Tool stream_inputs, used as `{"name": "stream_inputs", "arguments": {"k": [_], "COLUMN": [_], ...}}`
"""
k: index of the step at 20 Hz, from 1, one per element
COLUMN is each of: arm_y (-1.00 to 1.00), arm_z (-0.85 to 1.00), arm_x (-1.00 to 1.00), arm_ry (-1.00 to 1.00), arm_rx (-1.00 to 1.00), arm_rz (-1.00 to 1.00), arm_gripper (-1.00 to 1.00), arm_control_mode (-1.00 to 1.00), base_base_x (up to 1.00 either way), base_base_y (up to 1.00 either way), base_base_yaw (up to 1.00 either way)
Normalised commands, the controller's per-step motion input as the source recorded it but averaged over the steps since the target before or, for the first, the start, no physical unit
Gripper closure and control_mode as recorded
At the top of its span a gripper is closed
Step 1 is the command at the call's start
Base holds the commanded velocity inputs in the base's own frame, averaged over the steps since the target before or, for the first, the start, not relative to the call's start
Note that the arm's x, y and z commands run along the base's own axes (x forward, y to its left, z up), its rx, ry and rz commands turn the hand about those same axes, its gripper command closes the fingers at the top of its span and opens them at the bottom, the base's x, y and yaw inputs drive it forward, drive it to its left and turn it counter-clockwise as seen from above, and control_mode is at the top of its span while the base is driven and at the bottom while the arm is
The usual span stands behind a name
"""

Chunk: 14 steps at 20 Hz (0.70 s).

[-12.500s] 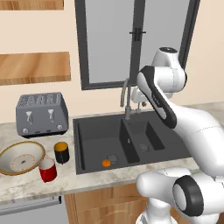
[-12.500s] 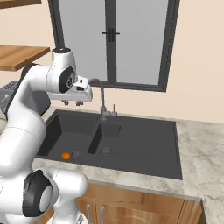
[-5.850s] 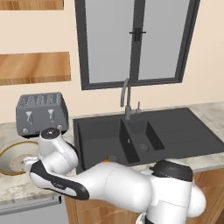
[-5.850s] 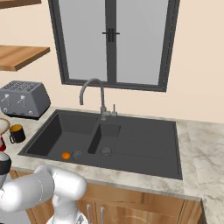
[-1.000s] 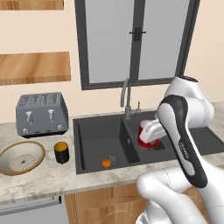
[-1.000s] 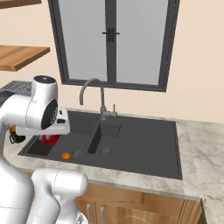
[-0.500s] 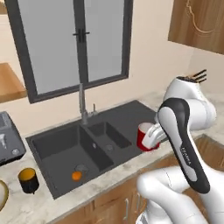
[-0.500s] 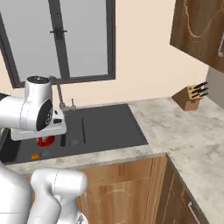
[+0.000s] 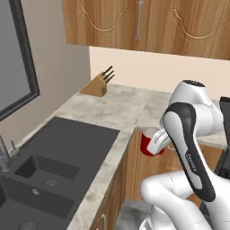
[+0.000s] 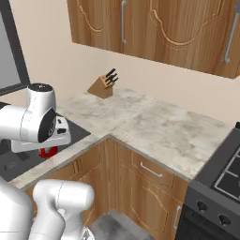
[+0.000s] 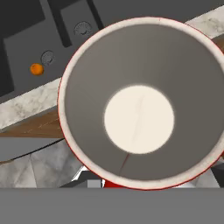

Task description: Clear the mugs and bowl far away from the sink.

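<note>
1. Red mug (image 9: 149, 143) hangs in the air at the end of the arm, in front of the sink's draining board, by the L-shaped desk's front edge and short of its inner corner.
2. Claw (image 9: 158, 140) is pinched on the mug at its rim; in the left base view the mug sits upright against the white hand, its red wall and pale rim showing to the hand's left.
3. In the right base view a strip of the mug (image 10: 47, 151) peeks out red below the arm's big white joint, over the desk (image 10: 154, 129) edge beside the sink (image 10: 11, 165).
4. In the hand view the mug (image 11: 140, 103) is seen straight down its mouth: grey inner wall, pale round bottom, thin red line around the rim.
5. Behind it in that view lie the sink (image 11: 52, 30) basins with their drains, and a small orange ball (image 11: 36, 69) resting in one basin.
6. A strip of marbled desk (image 11: 26, 107) edge and wooden cabinet front run beneath the mug in that view.
7. A knife block (image 9: 95, 85) stands on the desk near the wall corner, well apart from the mug.
8. A stove (image 10: 220, 185) with dark burners and knobs stands at the desk's far end in the right base view.
</note>
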Motion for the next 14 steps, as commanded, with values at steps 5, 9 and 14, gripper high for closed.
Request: {"name": "stream_inputs", "arguments": {"k": [5, 9, 14], "arm_y": [0.00, 0.00, 0.00], "arm_z": [0.00, 0.00, 0.00], "arm_x": [0.00, 0.00, 0.00], "arm_ry": [0.00, 0.00, 0.00], "arm_rx": [0.00, 0.00, 0.00], "arm_rz": [0.00, 0.00, 0.00], "arm_gripper": [1.00, 1.00, 1.00], "arm_control_mode": [1.00, 1.00, 1.00], "base_base_x": [0.00, 0.00, 0.00], "base_base_y": [0.00, 0.00, 0.00], "base_base_yaw": [-1.00, -1.00, -1.00]}}
